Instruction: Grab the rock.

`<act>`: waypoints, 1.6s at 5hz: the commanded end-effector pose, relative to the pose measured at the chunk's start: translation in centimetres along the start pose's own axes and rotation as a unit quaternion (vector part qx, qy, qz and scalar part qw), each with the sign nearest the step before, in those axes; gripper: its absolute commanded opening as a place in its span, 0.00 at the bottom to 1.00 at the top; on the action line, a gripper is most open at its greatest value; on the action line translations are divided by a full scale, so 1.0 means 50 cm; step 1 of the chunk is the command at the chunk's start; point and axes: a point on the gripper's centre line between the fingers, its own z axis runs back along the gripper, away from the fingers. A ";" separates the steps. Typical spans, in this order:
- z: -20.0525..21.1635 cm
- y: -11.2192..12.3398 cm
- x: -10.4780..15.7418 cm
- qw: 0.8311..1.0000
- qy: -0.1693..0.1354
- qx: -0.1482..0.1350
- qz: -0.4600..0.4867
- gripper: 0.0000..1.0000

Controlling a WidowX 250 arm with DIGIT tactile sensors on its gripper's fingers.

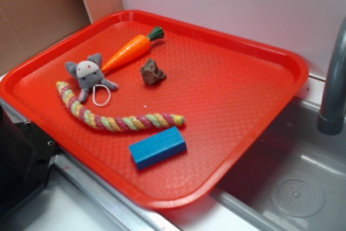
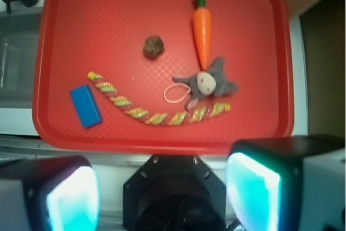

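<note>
Rock [image 1: 153, 72]: upper centre of red tray [image 1: 243, 112], loose, untouched.
Gripper [image 2: 162, 187]: fingers spread wide, apparently empty, well short of tray.
Remaining: approach, descent, grasp.

We see soft, even light, faint shadows; wrist view hazy, gripper fingers [image 2: 73, 198] blurred, glowing cyan.

Two blocky grey fingers [image 2: 70, 196] with glowing cyan pads (black screwed mount between).
</note>
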 end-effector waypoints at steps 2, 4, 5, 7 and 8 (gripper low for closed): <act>-0.120 0.022 0.114 0.989 -0.047 -0.006 -0.139 1.00; -0.239 0.010 0.176 0.973 -0.030 -0.023 -0.229 1.00; -0.292 -0.001 0.193 0.962 -0.022 -0.036 -0.270 1.00; -0.374 -0.004 0.207 0.962 0.018 0.004 -0.272 1.00; -0.407 -0.006 0.205 0.959 0.033 0.022 -0.281 1.00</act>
